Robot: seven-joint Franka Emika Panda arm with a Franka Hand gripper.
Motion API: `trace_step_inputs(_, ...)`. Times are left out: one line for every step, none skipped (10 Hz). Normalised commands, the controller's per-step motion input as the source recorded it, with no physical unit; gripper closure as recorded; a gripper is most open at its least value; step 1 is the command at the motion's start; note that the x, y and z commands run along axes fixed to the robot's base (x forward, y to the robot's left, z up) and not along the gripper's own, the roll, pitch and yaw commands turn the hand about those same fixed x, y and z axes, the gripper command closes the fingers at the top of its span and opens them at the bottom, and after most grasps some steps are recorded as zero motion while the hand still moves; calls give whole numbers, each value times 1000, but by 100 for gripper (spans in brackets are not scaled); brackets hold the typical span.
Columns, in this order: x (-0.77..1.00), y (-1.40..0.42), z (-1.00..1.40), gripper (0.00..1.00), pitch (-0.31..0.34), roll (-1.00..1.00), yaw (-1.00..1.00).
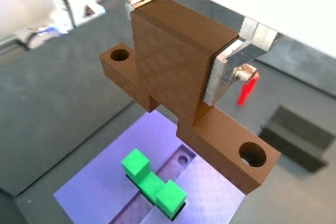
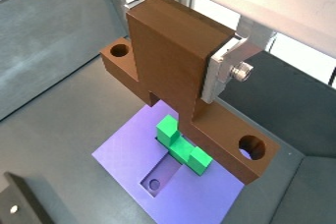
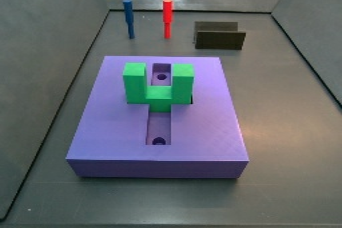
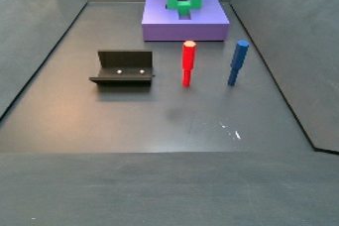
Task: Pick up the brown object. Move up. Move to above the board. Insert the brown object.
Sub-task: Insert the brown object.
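My gripper point(image 1: 179, 39) is shut on the brown object point(image 1: 168, 71), a reddish-brown bar with a round hole near each end and a tall middle block held between the silver fingers point(image 1: 226, 69). Both wrist views show this grip point(image 2: 178, 46), with the brown object point(image 2: 168, 66) held in the air above the purple board point(image 1: 98, 181). The board point(image 2: 121, 151) bears a green U-shaped block point(image 2: 184, 147) over its long slot point(image 3: 159, 122). In both side views the board point(image 3: 214, 122) point(image 4: 159, 24) shows, but the gripper and the brown object are out of view.
A red peg point(image 3: 167, 17) and a blue peg point(image 3: 128, 17) stand on the grey floor beyond the board. The dark fixture point(image 3: 219, 36) stands beside them. They also show in a side view: red peg point(image 4: 188, 63), blue peg point(image 4: 237, 63), fixture point(image 4: 123, 68). Grey walls surround the floor.
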Motion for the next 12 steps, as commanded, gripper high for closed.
trace_step_inputs(-100, -46, -483, 100, -249, -113, -974)
trace_step_inputs(-77, -31, -486, 100, -211, -99, -991)
trace_step_inputs(-71, -37, -469, 100, -187, -107, -980)
trace_step_inputs(-80, -37, -480, 100, -201, -107, -977)
trace_step_inputs(-89, -37, -497, 100, -214, -103, -980)
trace_step_inputs(-49, -66, -477, 100, -191, -64, -994)
trace_step_inputs(0, -137, -394, 100, -70, 0, -1000)
trace_step_inputs(0, -169, -369, 100, 0, 0, -1000)
trace_step_inputs(0, -186, -314, 100, 0, 13, -997)
trace_step_inputs(0, -194, -260, 100, 0, 87, -946)
trace_step_inputs(0, -191, -180, 100, 0, 154, -903)
trace_step_inputs(0, -169, -166, 100, 0, 160, -909)
